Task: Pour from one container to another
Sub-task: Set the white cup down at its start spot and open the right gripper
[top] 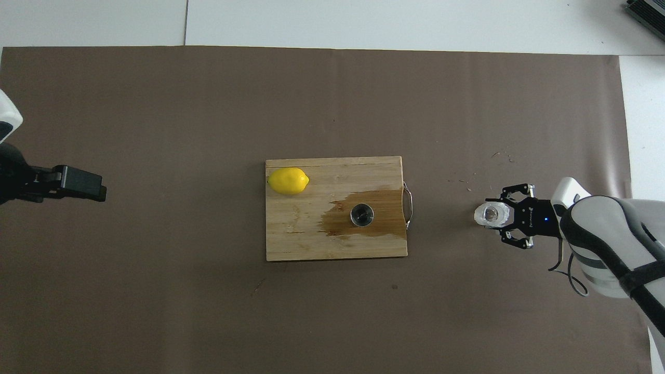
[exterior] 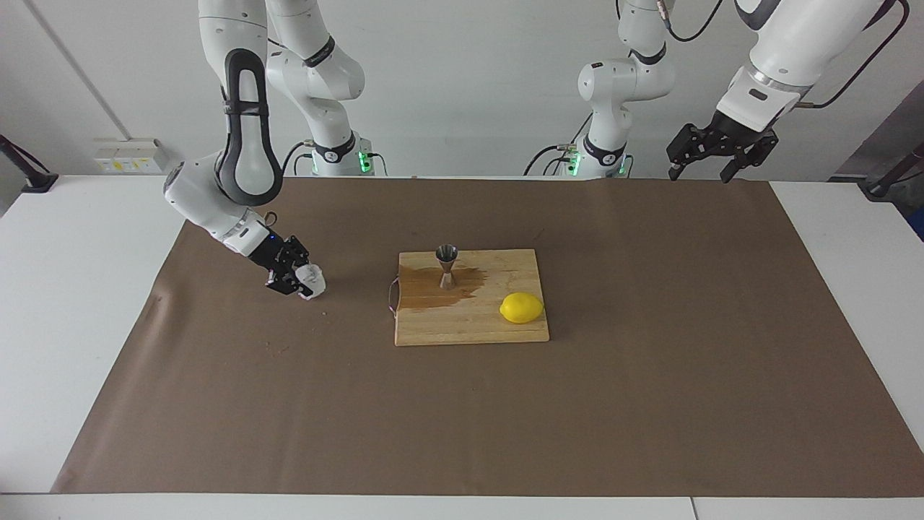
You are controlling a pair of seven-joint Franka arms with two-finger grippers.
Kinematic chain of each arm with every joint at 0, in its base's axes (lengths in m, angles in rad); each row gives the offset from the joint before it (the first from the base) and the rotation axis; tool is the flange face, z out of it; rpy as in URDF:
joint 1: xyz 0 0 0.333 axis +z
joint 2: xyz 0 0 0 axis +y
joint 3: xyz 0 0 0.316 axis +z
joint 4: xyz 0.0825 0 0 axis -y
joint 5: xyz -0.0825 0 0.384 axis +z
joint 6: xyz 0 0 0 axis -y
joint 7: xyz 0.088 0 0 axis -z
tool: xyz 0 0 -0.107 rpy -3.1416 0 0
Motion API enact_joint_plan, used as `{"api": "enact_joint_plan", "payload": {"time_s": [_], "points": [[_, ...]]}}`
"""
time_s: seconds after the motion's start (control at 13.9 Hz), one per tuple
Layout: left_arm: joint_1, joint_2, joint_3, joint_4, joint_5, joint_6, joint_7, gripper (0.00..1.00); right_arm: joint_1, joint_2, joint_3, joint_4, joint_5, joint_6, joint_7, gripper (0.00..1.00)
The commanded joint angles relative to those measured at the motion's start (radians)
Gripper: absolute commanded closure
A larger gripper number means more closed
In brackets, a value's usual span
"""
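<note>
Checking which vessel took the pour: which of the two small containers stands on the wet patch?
The metal jigger, upright on the cutting board's dark stain; the glass cup sits on brown paper.

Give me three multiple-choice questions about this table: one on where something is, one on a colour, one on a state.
1. Where does the small silver hourglass-shaped metal jigger stand?
A on the brown paper mat
B on the wooden cutting board
C in a gripper

2. What colour is the oval fruit on the board?
A green
B yellow
C red

3. How is the jigger standing?
A upright
B on its side
C tilted in mid-air

Answers:
1 B, it stands in the board's dark stain.
2 B, it is a yellow lemon.
3 A, its two cones stack vertically.
</note>
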Motion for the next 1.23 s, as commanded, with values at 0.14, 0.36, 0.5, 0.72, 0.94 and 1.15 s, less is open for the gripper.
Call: {"api": "enact_joint_plan", "payload": {"time_s": [0.14,0.36,0.5,0.72,0.94,1.15], "points": [[-0.008,-0.015,0.011,-0.009,-0.012,-0.010,0.010,0.00,-0.013,-0.117,0.008,-0.004,0.041,-0.014,0.034,0.00],[-0.008,-0.015,0.011,-0.009,-0.012,-0.010,0.010,0.00,0.001,-0.180,0.008,0.004,0.029,-0.019,0.165,0.00],[-0.008,-0.015,0.011,-0.009,-0.012,-0.010,0.010,0.00,0.002,-0.203,0.016,0.017,0.015,-0.019,0.237,0.00],[-0.008,-0.015,0.011,-0.009,-0.012,-0.010,0.010,0.00,0.004,-0.200,0.019,0.127,-0.091,-0.052,0.378,0.00],[-0.008,-0.015,0.011,-0.011,-0.012,-0.010,0.011,0.00,0.022,-0.195,0.036,0.226,-0.177,-0.054,0.585,0.00],[-0.008,-0.015,0.011,-0.011,-0.012,-0.010,0.010,0.00,0.028,-0.189,0.036,0.286,-0.182,-0.049,0.855,0.00]]}}
